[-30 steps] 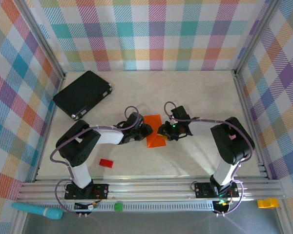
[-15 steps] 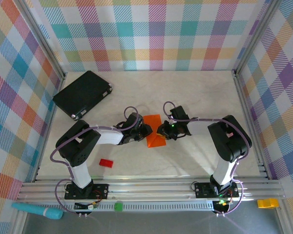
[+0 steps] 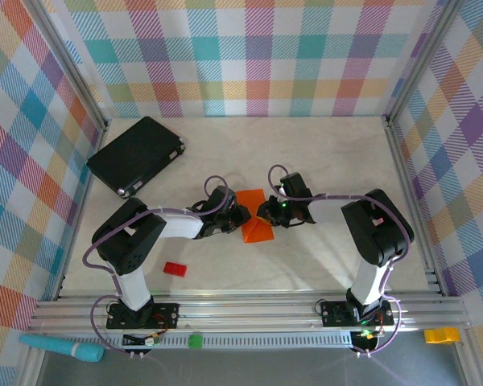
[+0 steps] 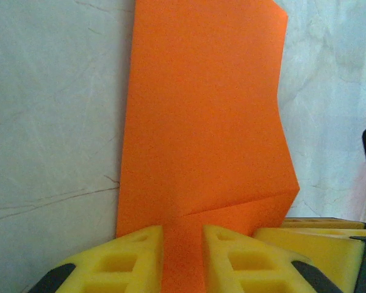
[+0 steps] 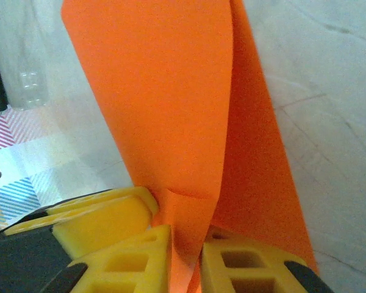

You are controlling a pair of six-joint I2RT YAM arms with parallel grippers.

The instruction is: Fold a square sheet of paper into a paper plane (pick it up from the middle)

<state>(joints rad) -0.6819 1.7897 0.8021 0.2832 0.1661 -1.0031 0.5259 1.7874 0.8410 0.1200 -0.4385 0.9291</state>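
Observation:
The square sheet of paper [image 3: 254, 230] is bright orange, partly folded, and lies mid-table between both grippers. In the left wrist view the paper [image 4: 201, 110] lies flat. My left gripper [image 4: 183, 235] [image 3: 240, 219] rests its yellow fingertips on the near end, jaws slightly apart with flat paper showing between them. In the right wrist view one flap of the paper [image 5: 165, 91] curls up off the sheet. My right gripper [image 5: 186, 235] [image 3: 266, 215] is closing on that flap at its near end. No finished paper plane is in view.
A black flat case [image 3: 135, 155] lies at the back left. A small red block [image 3: 175, 268] sits near the left arm's base. Checked walls stand on three sides. A teal tool [image 3: 60, 348] lies outside the front rail.
The right jaws have narrowed onto the raised flap, and the right gripper has edged slightly left and back. The left gripper and the rest of the sheet have hardly moved.

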